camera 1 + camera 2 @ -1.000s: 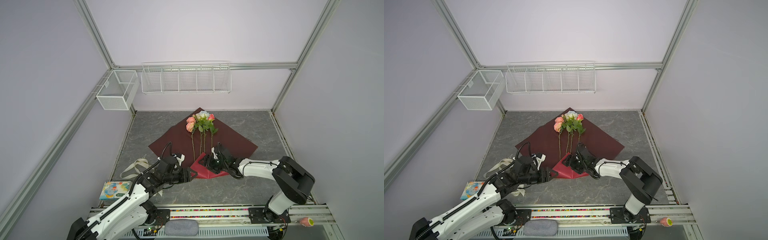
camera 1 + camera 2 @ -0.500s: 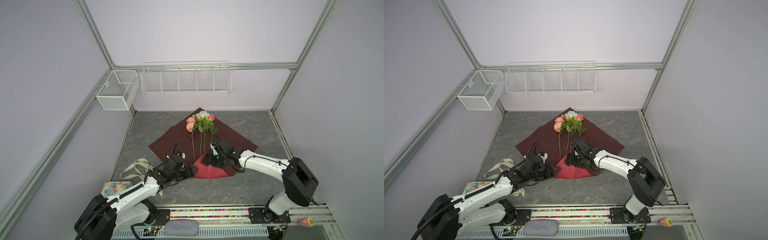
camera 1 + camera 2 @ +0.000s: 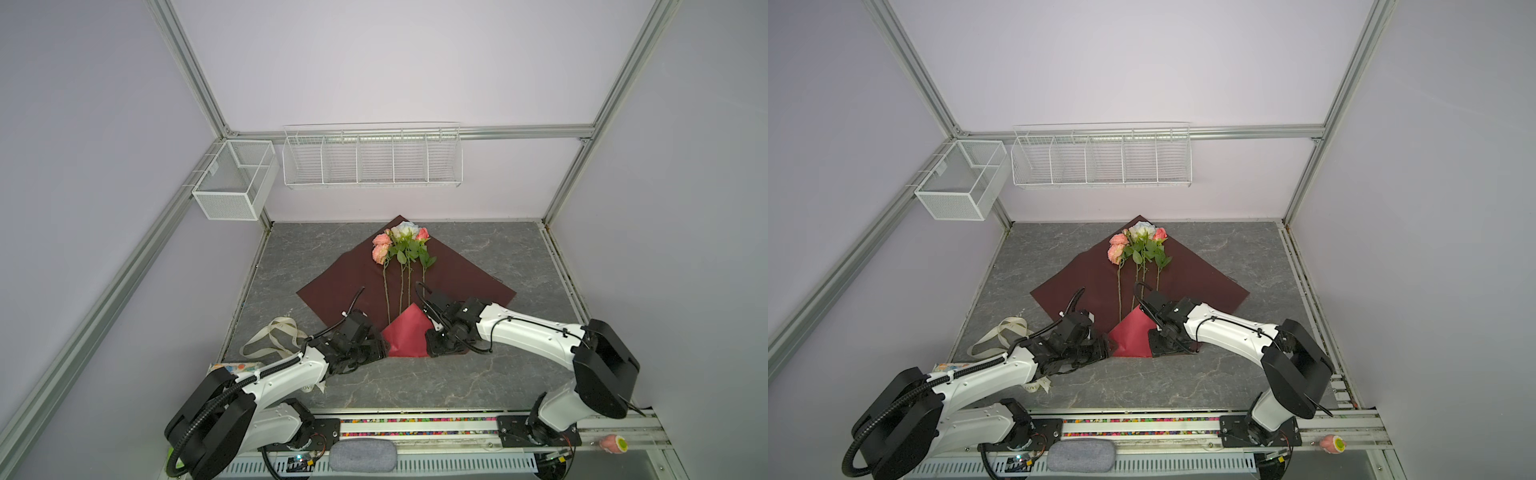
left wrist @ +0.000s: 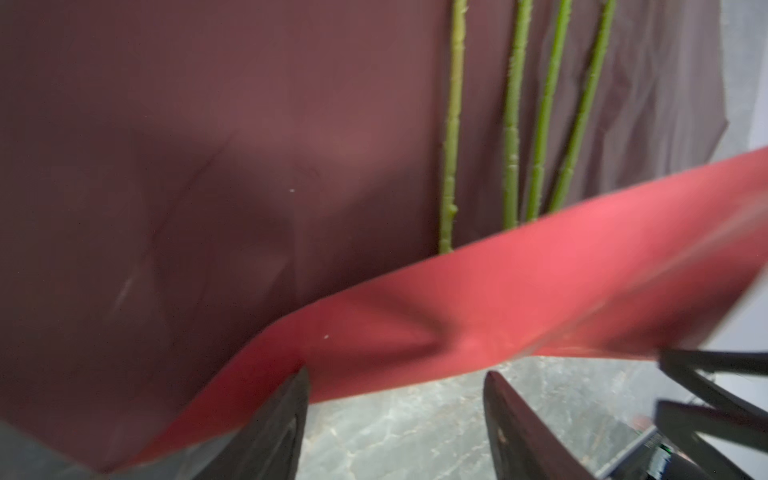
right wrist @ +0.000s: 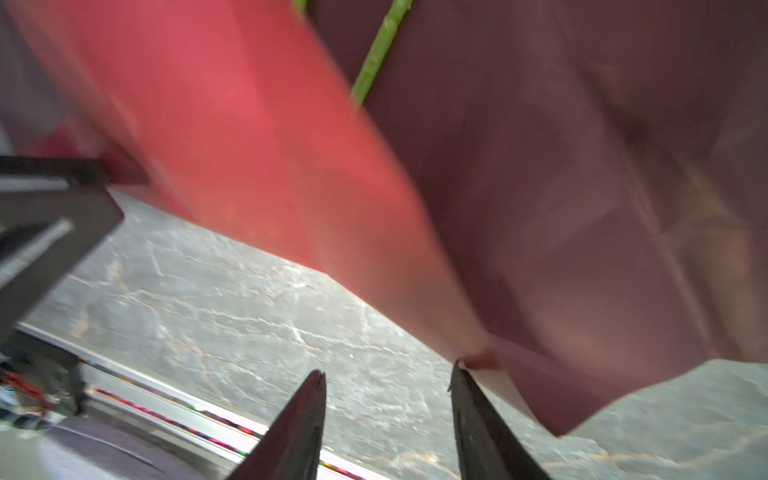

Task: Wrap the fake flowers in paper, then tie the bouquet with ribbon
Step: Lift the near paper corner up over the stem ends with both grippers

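The bouquet of fake flowers (image 3: pixel 401 249) (image 3: pixel 1138 247) lies unbundled: pink, cream and white-blue roses with long green stems (image 4: pixel 453 124) on a dark red wrapping sheet (image 3: pixel 461 278) (image 3: pixel 1196 278). The sheet's near corner is folded up over the stem ends, showing a bright red flap (image 3: pixel 405 336) (image 3: pixel 1131 338) (image 4: pixel 540 270) (image 5: pixel 249 124). My left gripper (image 3: pixel 380 353) (image 3: pixel 1106 351) (image 4: pixel 399 374) stands open at the flap's left corner, one fingertip (image 4: pixel 303 378) against the paper edge. My right gripper (image 3: pixel 432 345) (image 3: pixel 1154 347) (image 5: pixel 388 370) is open at the right corner, one fingertip (image 5: pixel 457 374) touching the fold. Only bare table shows between each pair of jaws.
A cream ribbon (image 3: pixel 270 336) (image 3: pixel 1000 332) lies looped left of the sheet, partly under my left arm. A colourful box (image 3: pixel 232 368) sits at the front left. Two white wire baskets (image 3: pixel 370 158) (image 3: pixel 232 183) hang on the walls. A rail (image 3: pixel 415 422) runs along the front.
My right gripper has drawn back from over the flap to its right front corner, and its jaws have narrowed. The red flap still lies over the stem ends. My left gripper hardly moved.
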Controlling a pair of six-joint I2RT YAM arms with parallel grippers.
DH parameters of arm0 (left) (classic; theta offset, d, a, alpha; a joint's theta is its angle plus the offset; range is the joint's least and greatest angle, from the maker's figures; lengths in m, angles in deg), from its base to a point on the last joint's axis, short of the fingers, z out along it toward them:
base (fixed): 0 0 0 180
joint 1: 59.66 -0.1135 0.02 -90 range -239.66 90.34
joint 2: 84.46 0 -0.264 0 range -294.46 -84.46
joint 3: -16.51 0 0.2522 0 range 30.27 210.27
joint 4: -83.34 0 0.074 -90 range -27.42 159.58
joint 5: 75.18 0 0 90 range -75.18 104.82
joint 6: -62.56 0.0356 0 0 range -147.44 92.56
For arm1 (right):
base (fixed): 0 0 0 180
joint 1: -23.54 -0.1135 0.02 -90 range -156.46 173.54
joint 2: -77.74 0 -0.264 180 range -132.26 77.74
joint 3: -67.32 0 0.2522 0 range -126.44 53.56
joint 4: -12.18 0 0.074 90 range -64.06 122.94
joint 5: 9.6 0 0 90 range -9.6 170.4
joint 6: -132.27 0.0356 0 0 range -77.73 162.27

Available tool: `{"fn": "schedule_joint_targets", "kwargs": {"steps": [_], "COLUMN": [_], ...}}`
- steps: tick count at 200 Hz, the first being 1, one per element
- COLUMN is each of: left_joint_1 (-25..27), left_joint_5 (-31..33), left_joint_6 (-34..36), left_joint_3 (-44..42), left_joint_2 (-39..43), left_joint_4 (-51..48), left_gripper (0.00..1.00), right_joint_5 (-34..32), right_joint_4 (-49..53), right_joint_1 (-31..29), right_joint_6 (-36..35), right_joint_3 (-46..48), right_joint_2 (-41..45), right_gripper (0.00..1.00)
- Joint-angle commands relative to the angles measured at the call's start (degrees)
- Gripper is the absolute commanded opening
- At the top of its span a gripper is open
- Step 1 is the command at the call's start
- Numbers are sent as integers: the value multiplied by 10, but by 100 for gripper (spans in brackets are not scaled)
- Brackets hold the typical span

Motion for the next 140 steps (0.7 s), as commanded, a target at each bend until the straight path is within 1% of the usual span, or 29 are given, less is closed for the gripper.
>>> {"fn": "schedule_joint_targets", "kwargs": {"steps": [1,18,41,77,94,112,140], "left_joint_1": [0,0,-2,-6,-9,-12,-12], "left_joint_5": [20,19,33,44,50,42,47], "left_joint_6": [11,25,41,41,34,36,36], "left_joint_3": [32,59,84,85,79,71,45], "left_joint_2": [-28,-48,-69,-65,-48,-21,53], "left_joint_4": [-28,-60,-91,-104,-113,-115,-100], "left_gripper": [67,67,68,68,68,68,70], "right_joint_5": [-58,-70,-81,-100,-103,-104,-118], "right_joint_4": [53,57,58,39,44,50,55], "right_joint_1": [-1,-1,-1,4,5,2,-4], "right_joint_6": [3,13,19,22,20,19,27], "right_joint_3": [-17,-16,-5,16,18,18,26], "right_joint_2": [-27,-35,-42,-41,-54,-62,-63], "right_gripper": [45,41,41,40,39,38,36]}}
